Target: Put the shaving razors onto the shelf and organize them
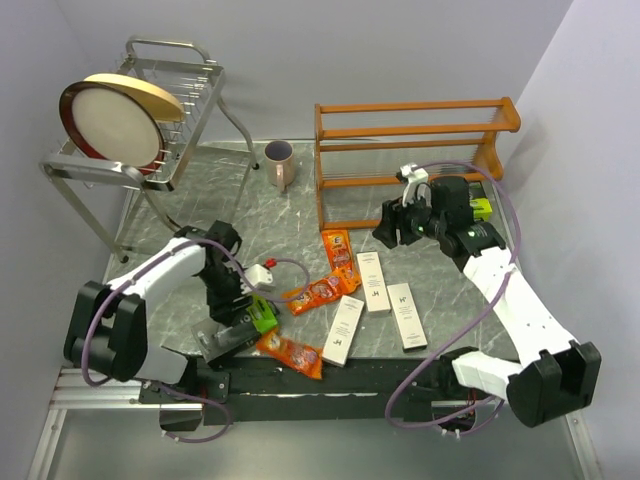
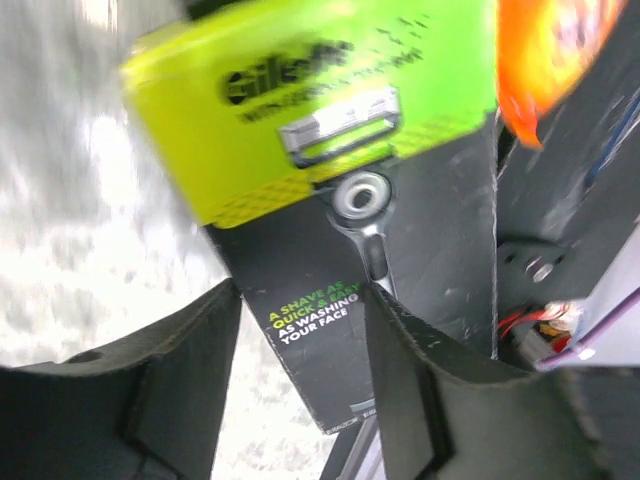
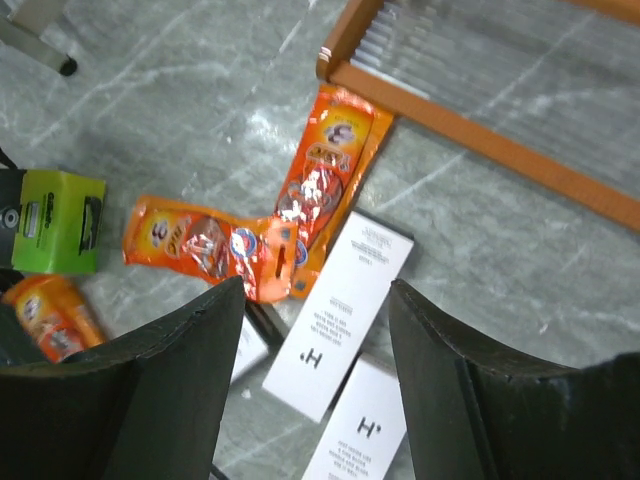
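Top view: my left gripper (image 1: 235, 322) is down at the lime-green-and-black pack (image 1: 264, 318) on the near side of the table (image 1: 200, 200). My right gripper (image 1: 393, 226) hangs just before the shelf (image 1: 415, 150). Between the two lie three white boxes (image 1: 372, 282) and a scatter of orange packets (image 1: 322, 292). I see one razor pack on the shelf, at its right end. The mug (image 1: 280, 163) and wire rack (image 1: 190, 100) are well beyond my tips. Left wrist view, blurred: the pack's black end lies between my fingers (image 2: 190, 385), with the green end out past the tips. One pad looks to be against the card edge, and a sliver of table shows between the other pad and the pack. So these jaws are part open, straddling, with nothing clamped as far as I can judge. Risk: the straddle is off-centre, so a squeeze could shove or twist the pack. A hold this near the end could also let the green end droop and pivot. Right wrist view: jaws wide apart and empty. A white box lies below the gap, the packets are ahead of the tips, and the shelf corner is farther ahead. Risk: the packets overlap, so one pinch may lift two. The boxes lie close together, leaving a finger little room.
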### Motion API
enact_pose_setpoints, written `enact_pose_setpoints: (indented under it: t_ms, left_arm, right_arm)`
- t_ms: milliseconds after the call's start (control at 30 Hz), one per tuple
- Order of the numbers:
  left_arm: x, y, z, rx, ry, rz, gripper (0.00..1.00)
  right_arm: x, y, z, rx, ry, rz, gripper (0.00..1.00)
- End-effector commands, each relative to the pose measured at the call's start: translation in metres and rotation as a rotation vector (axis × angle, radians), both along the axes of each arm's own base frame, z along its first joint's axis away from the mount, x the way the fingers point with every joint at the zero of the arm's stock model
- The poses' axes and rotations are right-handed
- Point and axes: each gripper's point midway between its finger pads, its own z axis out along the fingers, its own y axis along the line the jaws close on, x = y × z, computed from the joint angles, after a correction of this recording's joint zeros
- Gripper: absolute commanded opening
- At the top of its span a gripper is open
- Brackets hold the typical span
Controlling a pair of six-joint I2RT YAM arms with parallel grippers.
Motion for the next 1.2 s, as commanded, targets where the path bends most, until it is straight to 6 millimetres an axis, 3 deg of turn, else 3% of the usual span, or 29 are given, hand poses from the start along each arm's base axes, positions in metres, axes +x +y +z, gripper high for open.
enact_pose_setpoints:
  t_ms: [0,133,200,333,400,433,500,533,600,633,733,767,833,867,933,967,1000,1033,1067,1167]
  left_arm:
    - [0.013,-0.049,0.005,-0.102,0.024,0.067,0.55]
    - [0.050,-0.088,0.013,-0.133,-0.013,0.138,0.49]
    - [0.064,-0.099,0.005,-0.120,0.017,0.196,0.46]
    - [0.115,-0.120,0.010,-0.133,-0.102,0.225,0.41]
    - [0.138,-0.120,0.012,-0.118,-0.190,0.218,0.40]
    - [0.157,-0.127,0.016,-0.134,-0.248,0.218,0.39]
    - [0.174,-0.131,0.025,-0.138,-0.295,0.222,0.38]
    - [0.187,-0.138,0.046,-0.168,-0.338,0.230,0.39]
    - [0.194,-0.141,0.071,-0.211,-0.383,0.266,0.44]
    - [0.193,-0.145,0.099,-0.266,-0.434,0.276,0.51]
    - [0.179,-0.138,0.141,-0.346,-0.483,0.394,0.65]
    - [0.173,-0.135,0.148,-0.363,-0.486,0.434,0.68]
    - [0.153,-0.123,0.157,-0.395,-0.465,0.579,0.75]
    - [0.148,-0.118,0.159,-0.405,-0.471,0.629,0.77]
    - [0.127,-0.108,0.161,-0.440,-0.446,0.718,0.83]
    - [0.118,-0.107,0.159,-0.450,-0.421,0.735,0.84]
    - [0.108,-0.105,0.157,-0.457,-0.401,0.726,0.85]
    - [0.100,-0.107,0.154,-0.462,-0.372,0.708,0.95]
    - [0.093,-0.107,0.152,-0.460,-0.345,0.699,0.99]
    - [0.084,-0.107,0.151,-0.475,-0.321,0.684,0.99]
  right_arm:
    - [-0.005,-0.008,0.006,-0.010,-0.067,-0.010,0.67]
    - [-0.010,-0.009,0.003,-0.008,-0.067,0.003,0.68]
    - [-0.011,-0.005,0.001,0.004,-0.061,0.024,0.67]
    - [-0.029,0.022,-0.004,0.097,0.002,0.189,0.68]
    - [-0.032,0.034,-0.011,0.120,0.031,0.256,0.68]
    - [-0.032,0.040,-0.012,0.128,0.028,0.281,0.68]
    - [-0.036,0.055,-0.023,0.142,0.066,0.358,0.68]
    - [-0.037,0.061,-0.022,0.144,0.075,0.390,0.68]
    - [-0.043,0.075,-0.034,0.142,0.118,0.477,0.67]
    - [-0.043,0.078,-0.035,0.139,0.131,0.500,0.67]
    - [-0.047,0.088,-0.052,0.153,0.218,0.584,0.66]
    - [-0.047,0.091,-0.064,0.159,0.264,0.614,0.65]
    - [-0.058,0.102,-0.063,0.199,0.320,0.694,0.64]
    - [-0.060,0.105,-0.074,0.199,0.348,0.731,0.64]
    - [-0.074,0.118,-0.072,0.217,0.402,0.818,0.65]
    - [-0.079,0.124,-0.086,0.207,0.437,0.867,0.65]
    - [-0.078,0.133,-0.079,0.211,0.430,0.911,0.65]
    - [-0.095,0.138,-0.093,0.196,0.542,0.949,0.65]
    - [-0.099,0.141,-0.097,0.187,0.544,0.993,0.64]
    - [-0.103,0.155,-0.112,0.164,0.645,0.985,0.64]
